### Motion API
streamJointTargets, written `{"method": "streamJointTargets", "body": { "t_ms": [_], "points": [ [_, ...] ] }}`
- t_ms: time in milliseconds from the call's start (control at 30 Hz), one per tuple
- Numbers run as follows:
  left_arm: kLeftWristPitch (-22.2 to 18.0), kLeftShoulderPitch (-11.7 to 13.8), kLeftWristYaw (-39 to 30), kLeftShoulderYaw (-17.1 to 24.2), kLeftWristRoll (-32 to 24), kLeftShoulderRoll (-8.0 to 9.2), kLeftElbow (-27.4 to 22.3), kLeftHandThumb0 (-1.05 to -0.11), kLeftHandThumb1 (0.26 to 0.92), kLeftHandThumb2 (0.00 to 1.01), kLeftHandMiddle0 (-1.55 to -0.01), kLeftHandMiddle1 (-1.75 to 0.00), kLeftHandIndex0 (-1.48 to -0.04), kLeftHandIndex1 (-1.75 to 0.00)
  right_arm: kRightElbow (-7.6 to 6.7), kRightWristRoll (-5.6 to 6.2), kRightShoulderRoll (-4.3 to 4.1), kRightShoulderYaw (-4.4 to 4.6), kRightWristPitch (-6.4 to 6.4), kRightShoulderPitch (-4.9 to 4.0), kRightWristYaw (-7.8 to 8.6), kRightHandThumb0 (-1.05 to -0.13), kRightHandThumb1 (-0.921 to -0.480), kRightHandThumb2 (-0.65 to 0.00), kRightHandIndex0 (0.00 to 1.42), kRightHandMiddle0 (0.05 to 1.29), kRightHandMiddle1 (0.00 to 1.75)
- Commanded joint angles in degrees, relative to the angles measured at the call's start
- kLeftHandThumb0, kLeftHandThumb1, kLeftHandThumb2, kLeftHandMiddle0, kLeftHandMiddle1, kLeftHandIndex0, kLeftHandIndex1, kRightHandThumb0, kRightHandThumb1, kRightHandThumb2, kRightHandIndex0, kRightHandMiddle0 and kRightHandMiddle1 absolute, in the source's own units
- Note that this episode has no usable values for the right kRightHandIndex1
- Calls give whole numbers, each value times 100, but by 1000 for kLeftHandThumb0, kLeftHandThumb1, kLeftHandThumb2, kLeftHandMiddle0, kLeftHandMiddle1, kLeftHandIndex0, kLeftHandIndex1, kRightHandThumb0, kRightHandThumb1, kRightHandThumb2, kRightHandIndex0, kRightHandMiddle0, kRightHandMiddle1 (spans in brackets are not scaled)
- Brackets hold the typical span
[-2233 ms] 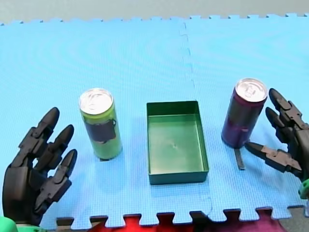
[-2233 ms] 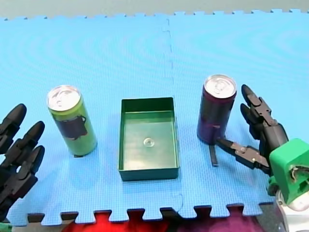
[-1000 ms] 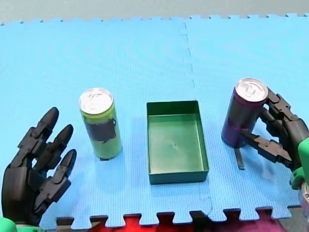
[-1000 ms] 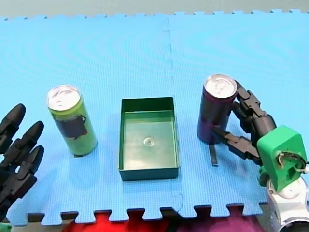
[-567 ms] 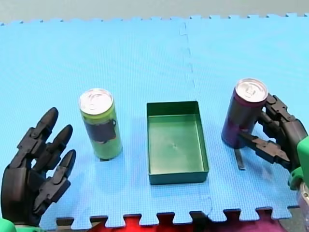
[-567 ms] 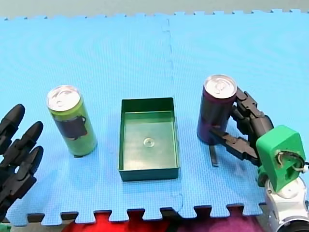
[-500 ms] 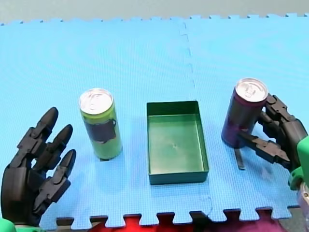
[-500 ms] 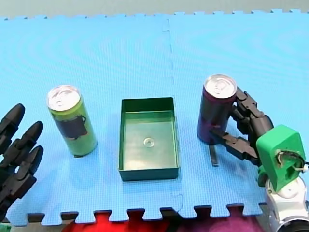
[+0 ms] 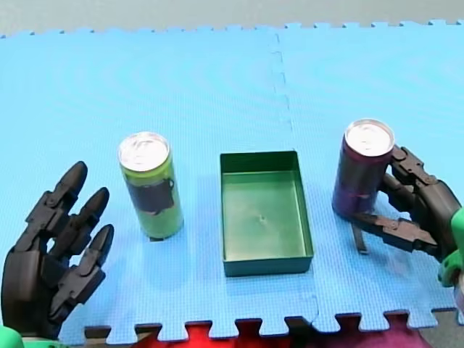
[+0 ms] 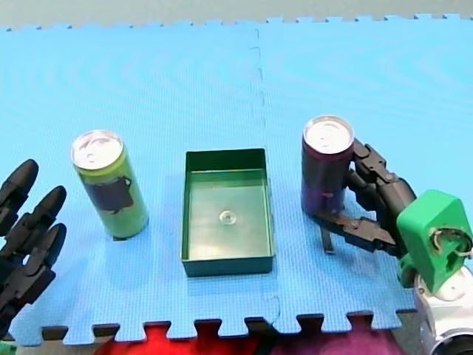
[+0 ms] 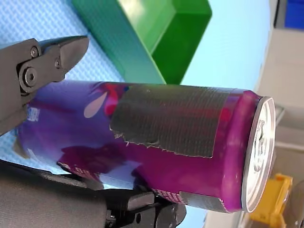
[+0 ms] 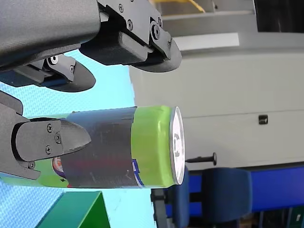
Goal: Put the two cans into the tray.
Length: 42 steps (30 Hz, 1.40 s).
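I work over a blue foam puzzle mat [image 9: 181, 80] whose seam [image 9: 281, 87] runs away from me. A short dark strip [image 9: 357, 238] lies on it. Beyond its near edge I see a red patch [image 9: 239, 337] and a magenta patch [image 9: 370, 339]. My second wrist view catches a blue chair [image 12: 223, 192] before a grey wall [image 12: 228, 95].

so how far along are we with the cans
Done: nothing, the green tray holds no can. In hand: the right hand has its fingers closed around the purple can, just right of the tray. To do: put it in, then the green can, standing untouched on the mat left of the tray; the left hand is open near it.
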Motion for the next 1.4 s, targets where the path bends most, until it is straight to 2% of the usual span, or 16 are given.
{"method": "streamJointTargets", "body": {
  "t_ms": [0,200,533,733,833,933,1000,1100,1167,1267,1367],
  "points": [
    [-38,-30,-6,29,-29,26,43,-1048,921,411,-488,0,-392,0,-47,79,-10,-41,79,-43,77,-1048,-705,0,227,168,0],
    [-62,-58,-16,38,-35,32,73,-1048,921,419,-484,0,-389,0,-108,165,8,-76,228,-44,219,-1048,-679,0,208,151,0],
    [1,-41,-84,44,-133,46,-12,-1048,921,428,-483,0,-392,-1,-147,135,36,-59,273,-47,174,-1025,-659,0,190,133,0],
    [3,-52,-161,60,-214,52,-8,-1048,921,432,-482,0,-393,-2,-138,-8,36,-7,204,-52,-163,-1020,-659,-1,180,127,0],
    [-13,-64,-180,74,-223,51,12,-1048,921,434,-481,0,-394,-2,-111,0,92,-41,193,-67,-332,-1020,-662,-2,184,127,0],
    [-39,-78,-198,91,-228,47,39,-1048,921,438,-481,0,-395,-2,-50,30,165,-87,205,-124,-473,-1024,-665,-2,191,130,2],
    [-60,-85,-200,99,-225,40,53,-1048,921,440,-482,-1,-396,-3,6,36,178,-109,245,-188,-506,-1026,-666,-2,195,132,2],
    [-84,-90,-215,108,-233,36,70,-1048,921,444,-483,-1,-397,-3,125,29,154,-143,377,-351,-530,-1029,-666,-1,201,135,3],
    [-100,-92,-234,113,-242,37,86,-1048,921,447,-484,-2,-398,-3,186,-22,128,-127,461,-444,-580,-1031,-666,-1,205,136,3],
    [-134,-81,-258,119,-256,28,95,-1048,921,451,-485,-2,-399,-3,251,-105,118,-88,552,-533,-657,-1035,-667,-1,215,138,3],
    [-162,-70,-279,126,-271,26,98,-1048,921,454,-486,-3,-400,-3,339,-62,134,-142,653,-598,-612,-1039,-666,0,224,141,3]
  ]
}}
